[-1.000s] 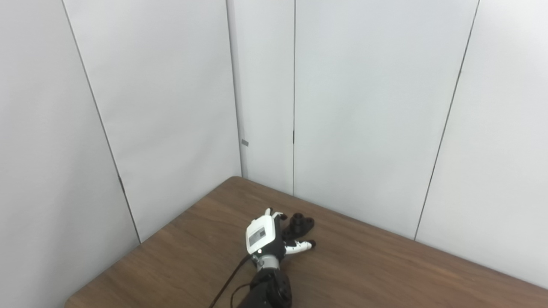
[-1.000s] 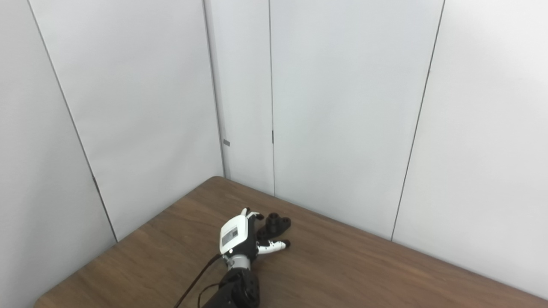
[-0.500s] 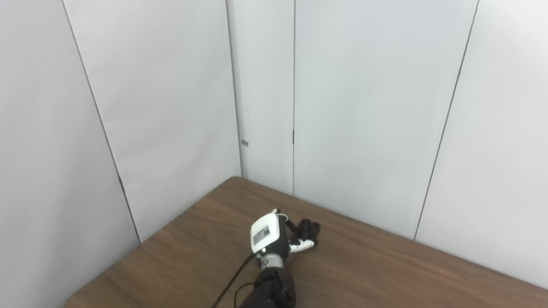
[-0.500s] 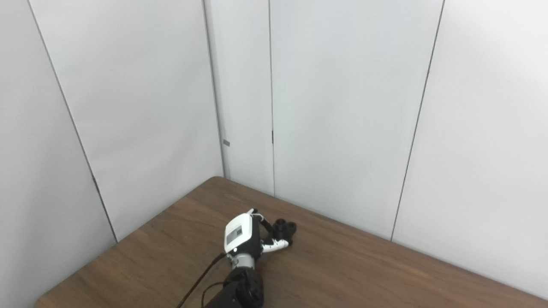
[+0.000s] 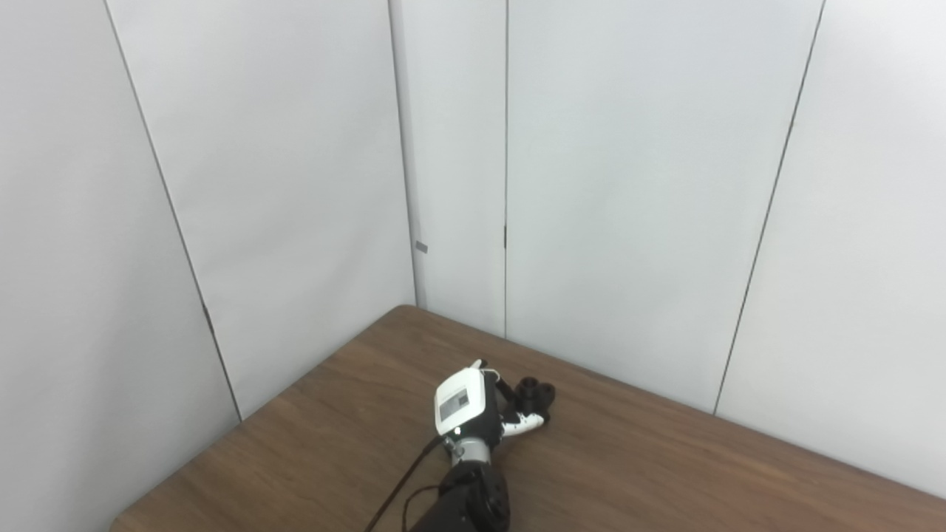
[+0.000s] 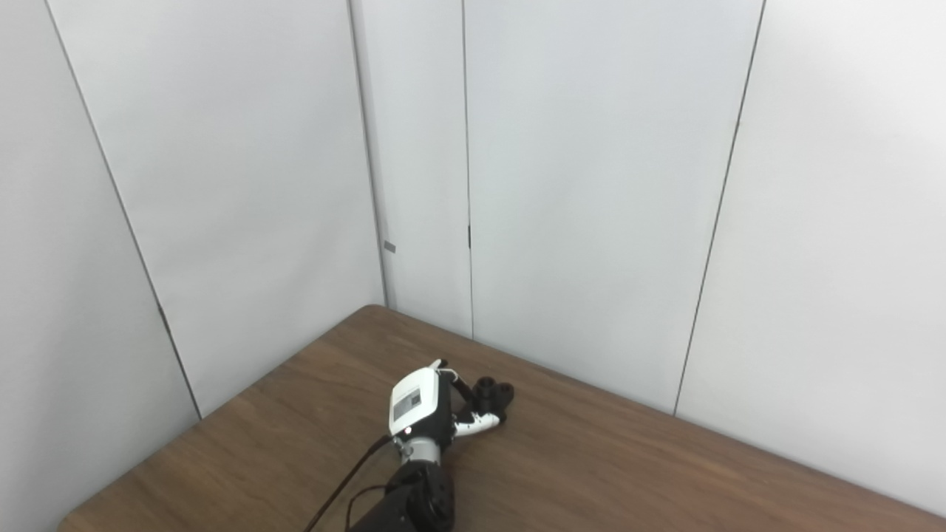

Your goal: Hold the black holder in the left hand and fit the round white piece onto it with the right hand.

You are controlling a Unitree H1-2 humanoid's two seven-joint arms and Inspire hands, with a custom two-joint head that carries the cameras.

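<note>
My left robot hand (image 5: 473, 403), white back plate up, sits low over the dark brown wood-grain bench (image 5: 650, 473), arm entering from the bottom edge with a black cable trailing off the wrist. Fingers curled around the small black plastic holder (image 5: 535, 393), thumb (image 5: 526, 424) white-and-black and lying along the bench under it. Looks clamped on the holder; the contact itself is mostly hidden behind the back plate.

Holder: knobbly black shape with two rounded lobes at the top, poking out to the right of my palm. It sits close to the bench surface; I cannot tell whether it is lifted clear or resting.

Right eye view: same hand (image 6: 423, 405) and holder (image 6: 493, 391), shifted left in the picture. Gap between the curled fingers and the holder's lobes reads a little clearer here; more of the bench's left front corner shows. Right eye view shows more bench to the right of the hand.

My right robot hand: in neither view. Round white piece: in neither view.

Background: plain white wall panels (image 5: 628, 185) with thin dark seams, meeting at the bench's far corner.
</note>
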